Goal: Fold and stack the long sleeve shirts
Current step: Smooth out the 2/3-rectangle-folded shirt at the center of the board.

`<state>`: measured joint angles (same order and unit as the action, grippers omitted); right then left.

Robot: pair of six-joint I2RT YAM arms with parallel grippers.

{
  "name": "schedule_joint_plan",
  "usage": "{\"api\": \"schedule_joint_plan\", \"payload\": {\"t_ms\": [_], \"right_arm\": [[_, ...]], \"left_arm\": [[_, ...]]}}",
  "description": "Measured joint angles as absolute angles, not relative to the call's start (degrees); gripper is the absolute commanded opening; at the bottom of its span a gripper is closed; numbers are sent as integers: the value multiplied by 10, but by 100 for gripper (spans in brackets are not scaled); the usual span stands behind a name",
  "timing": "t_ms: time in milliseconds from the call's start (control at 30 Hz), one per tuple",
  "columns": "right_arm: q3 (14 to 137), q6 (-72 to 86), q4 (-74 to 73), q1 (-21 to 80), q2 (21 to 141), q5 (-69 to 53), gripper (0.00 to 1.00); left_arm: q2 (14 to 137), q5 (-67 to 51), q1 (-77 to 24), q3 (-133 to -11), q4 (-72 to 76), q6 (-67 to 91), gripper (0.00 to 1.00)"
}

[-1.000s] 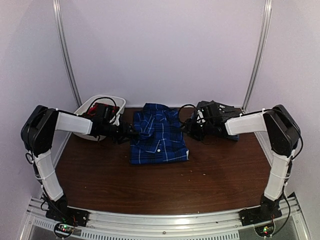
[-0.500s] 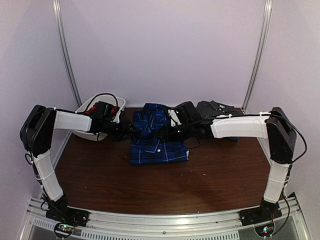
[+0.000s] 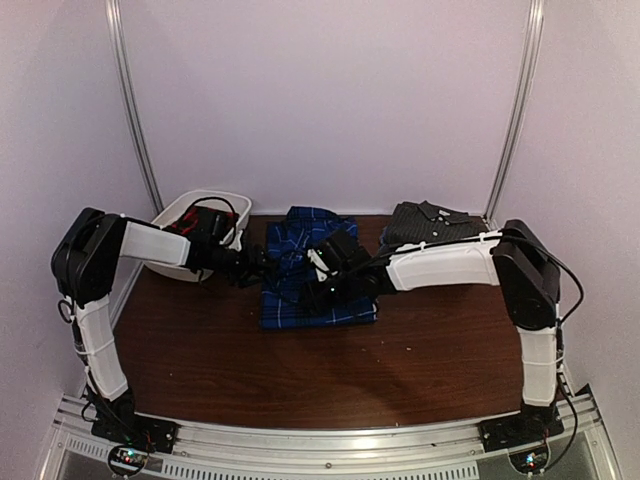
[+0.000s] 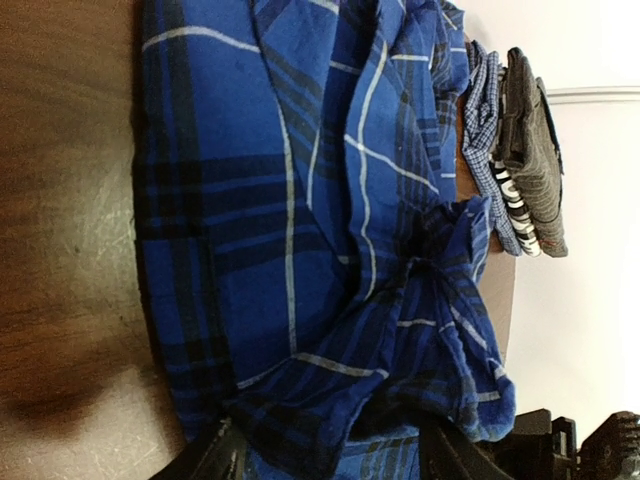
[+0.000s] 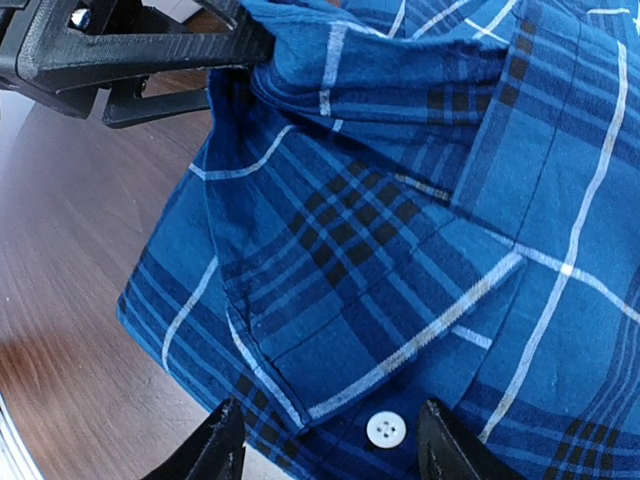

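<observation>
A robotics test booth: plain pale walls [image 3: 330, 100] close beyond the left hand [image 3: 262, 263] and right hand [image 3: 312, 290], bare metal poles [image 3: 130, 110] either side, dark wooden bench [image 3: 430, 350] beneath them, aluminium rail [image 3: 320, 440] along the near edge carrying both arm bases [image 3: 135, 430]

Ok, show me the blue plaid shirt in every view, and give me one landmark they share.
Top external: blue plaid shirt in the middle of the brown table.
Left wrist: it fills most of the frame.
Right wrist: it covers the centre and right.
Shared landmark: that brown table, bare along the left of both wrist views.
</observation>
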<state>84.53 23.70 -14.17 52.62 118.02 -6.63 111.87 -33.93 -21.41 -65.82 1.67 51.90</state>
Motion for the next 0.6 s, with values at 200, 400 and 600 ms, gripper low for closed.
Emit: {"api": "schedule_joint_plan", "payload": {"t_ms": [200,400,600], "right_arm": [[888,238,-144,526,1211,-71,52],[909,256,-143,517,1234,-88,33],[925,301,-127,473,1240,-121,19]], "left_arm": [[1120,-346,-214,-674,17,520,58],[1121,-348,-214,-679,14,519,58],[1121,-344,-214,-689,-1,503,64]]}}
